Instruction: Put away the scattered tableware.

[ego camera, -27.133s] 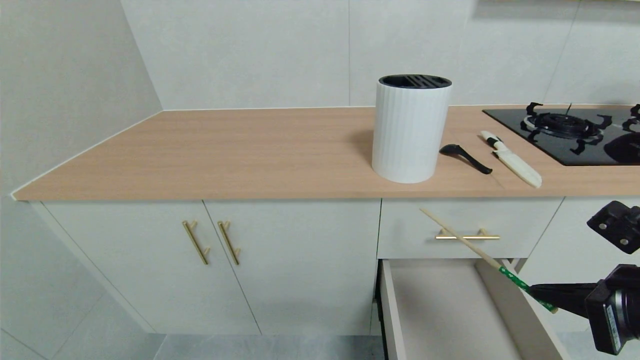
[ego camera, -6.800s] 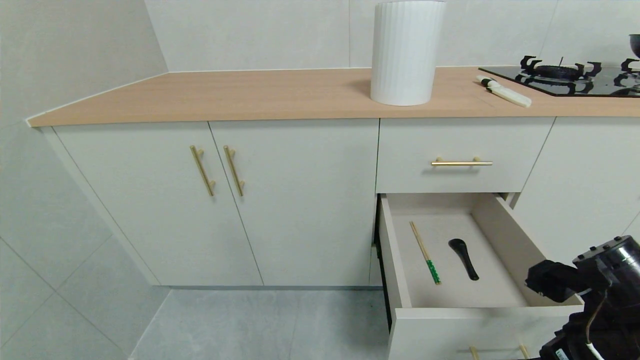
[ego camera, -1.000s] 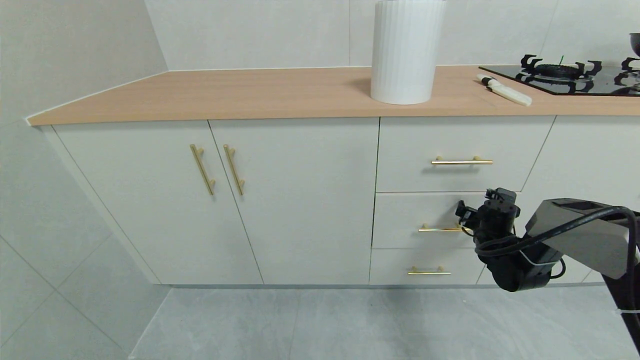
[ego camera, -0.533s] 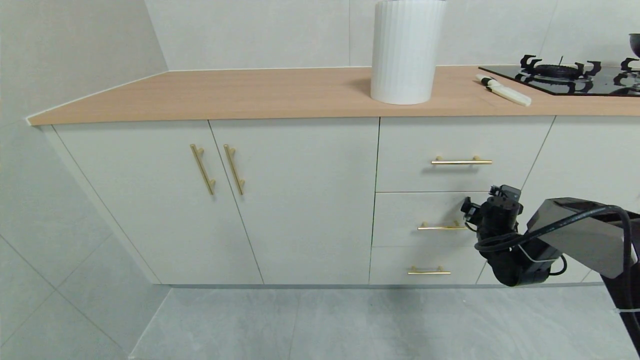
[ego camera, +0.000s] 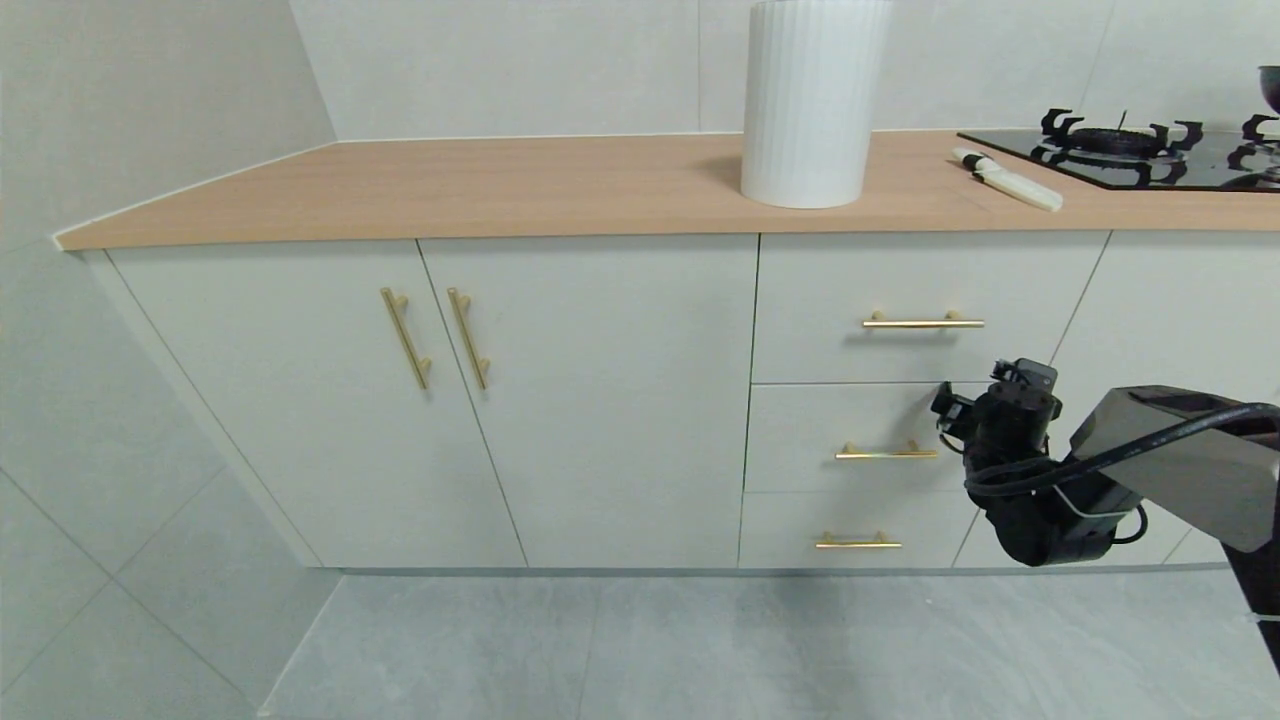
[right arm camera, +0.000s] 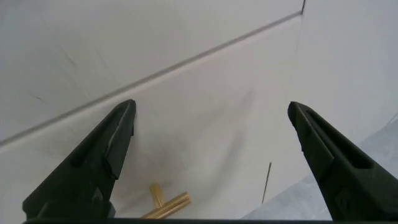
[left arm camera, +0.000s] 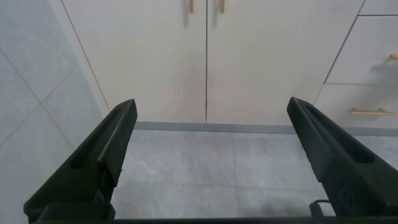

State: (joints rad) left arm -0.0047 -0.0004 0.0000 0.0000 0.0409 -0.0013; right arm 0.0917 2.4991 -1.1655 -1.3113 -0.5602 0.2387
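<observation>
Knife [ego camera: 1005, 180] — flat on the counter [ego camera: 500, 190], between white ribbed container [ego camera: 812, 100] and hob [ego camera: 1120, 155] | right gripper [ego camera: 958, 408] well below it, fingers spread, nothing held, just beside the right end of the closed middle drawer [ego camera: 830, 420] and its brass handle [ego camera: 885, 454] | left gripper [left arm camera: 211, 106] spread wide too — facing cabinet doors [left arm camera: 261, 56] and floor [left arm camera: 205, 168]

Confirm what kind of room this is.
Almost certainly a kitchen, or a mock-up of one: a wood-look countertop over pale cabinets and drawers, a gas hob set into it, and a knife lying on top.
</observation>
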